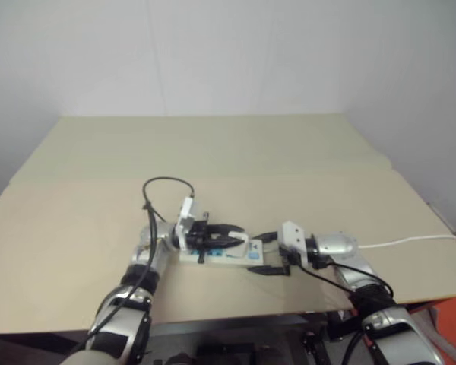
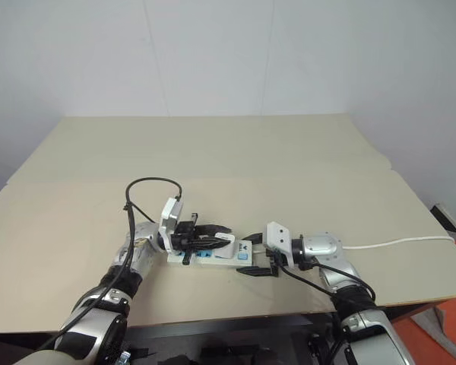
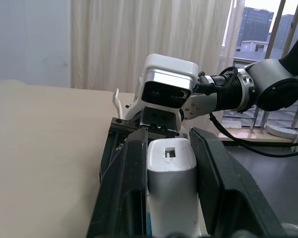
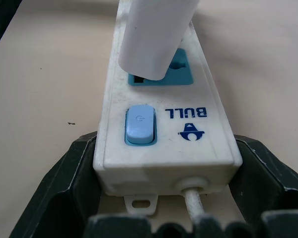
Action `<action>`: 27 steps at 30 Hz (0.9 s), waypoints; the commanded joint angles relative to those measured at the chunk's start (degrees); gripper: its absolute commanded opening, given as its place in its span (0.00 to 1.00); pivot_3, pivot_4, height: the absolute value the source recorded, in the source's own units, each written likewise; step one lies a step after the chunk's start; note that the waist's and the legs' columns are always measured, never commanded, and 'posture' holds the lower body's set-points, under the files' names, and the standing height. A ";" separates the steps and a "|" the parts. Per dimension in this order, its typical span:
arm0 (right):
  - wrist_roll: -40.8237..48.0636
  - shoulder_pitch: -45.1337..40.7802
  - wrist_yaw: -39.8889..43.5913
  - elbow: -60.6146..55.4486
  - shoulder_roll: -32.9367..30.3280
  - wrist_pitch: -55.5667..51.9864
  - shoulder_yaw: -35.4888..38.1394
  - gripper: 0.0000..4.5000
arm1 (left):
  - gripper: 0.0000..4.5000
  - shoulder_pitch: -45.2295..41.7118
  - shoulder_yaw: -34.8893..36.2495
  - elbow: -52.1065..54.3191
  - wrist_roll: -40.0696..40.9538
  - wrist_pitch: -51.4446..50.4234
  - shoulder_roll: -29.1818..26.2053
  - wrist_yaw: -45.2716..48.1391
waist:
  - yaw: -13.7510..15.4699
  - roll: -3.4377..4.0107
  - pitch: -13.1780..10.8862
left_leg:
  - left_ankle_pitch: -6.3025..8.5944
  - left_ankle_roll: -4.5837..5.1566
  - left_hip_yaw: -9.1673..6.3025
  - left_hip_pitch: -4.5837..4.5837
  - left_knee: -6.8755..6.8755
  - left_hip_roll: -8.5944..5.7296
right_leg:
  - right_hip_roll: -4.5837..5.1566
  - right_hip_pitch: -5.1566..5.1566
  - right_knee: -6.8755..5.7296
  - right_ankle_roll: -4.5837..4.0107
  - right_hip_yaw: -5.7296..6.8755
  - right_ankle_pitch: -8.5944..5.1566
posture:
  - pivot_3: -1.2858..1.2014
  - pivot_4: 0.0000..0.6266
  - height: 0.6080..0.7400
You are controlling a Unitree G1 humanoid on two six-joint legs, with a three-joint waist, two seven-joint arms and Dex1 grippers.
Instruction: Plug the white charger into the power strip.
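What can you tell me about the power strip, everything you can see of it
The power strip is a long narrow bar of white plastic lying flat on the tan table, with blue socket faces, a light blue switch and a blue BULL logo. A thin white cord leaves its end. The right gripper brackets that end; the white charger, held by the left gripper, sits over the nearest socket.

Surface (image 1: 235, 152): flat beige top, bare beyond the left gripper (image 1: 239, 234) and the right gripper (image 1: 267, 253). Wall (image 1: 228, 53): plain pale, behind the surface's far edge. Curtain (image 3: 149, 39): cream, pleated, past both grippers. Window (image 3: 268, 34): beside the curtain, buildings visible outside.
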State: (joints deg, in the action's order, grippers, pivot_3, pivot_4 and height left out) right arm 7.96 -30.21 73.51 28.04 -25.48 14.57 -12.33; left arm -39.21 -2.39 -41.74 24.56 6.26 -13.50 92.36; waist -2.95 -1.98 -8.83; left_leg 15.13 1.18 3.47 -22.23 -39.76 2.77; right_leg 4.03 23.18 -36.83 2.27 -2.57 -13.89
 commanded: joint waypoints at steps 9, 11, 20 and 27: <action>-1.25 -0.47 -0.11 1.55 0.98 1.51 -1.34 0.77 | 0.22 2.43 -0.93 2.01 -2.82 1.88 -3.27 -0.07 | -0.32 0.00 0.00 | 0.01 0.01 0.01 0.01 0.04 0.02 | -0.01 0.00 0.04 0.00 -0.02 0.00 | 0.52 0.24 1.00; -1.28 -0.55 -0.16 1.72 1.03 1.62 -1.33 0.77 | 0.22 2.03 -1.39 1.31 -3.58 2.82 -3.28 -0.02 | -0.32 0.00 0.00 | 0.01 0.01 0.01 0.02 0.04 0.03 | -0.02 0.00 0.04 0.00 -0.02 0.00 | 0.52 0.24 1.00; -1.22 -0.25 -0.43 1.60 0.76 1.84 -1.22 0.77 | 0.22 1.55 -2.92 -2.90 -6.34 6.80 -4.03 -0.14 | -0.16 -0.02 0.19 | 0.03 0.03 0.03 0.18 0.04 0.02 | 0.00 -0.18 0.06 -0.02 -0.02 0.01 | 0.52 0.24 1.00; -1.35 -0.46 -0.59 1.82 0.81 2.04 -1.13 0.77 | 0.22 2.65 -3.08 -5.34 -6.80 7.62 -4.32 -1.85 | -0.08 0.01 0.59 | 0.04 0.06 0.03 0.27 0.06 0.02 | -0.01 -0.27 0.07 -0.04 -0.02 0.02 | 0.52 0.24 1.00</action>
State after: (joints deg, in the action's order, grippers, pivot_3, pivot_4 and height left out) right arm 7.35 -30.76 72.88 30.00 -24.74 15.44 -13.01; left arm -38.59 -4.57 -43.02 22.23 14.04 -15.50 92.16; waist -3.03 -1.96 -8.24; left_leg 15.18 1.24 3.50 -21.92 -39.69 2.79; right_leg 4.02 22.87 -36.76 2.23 -2.59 -13.87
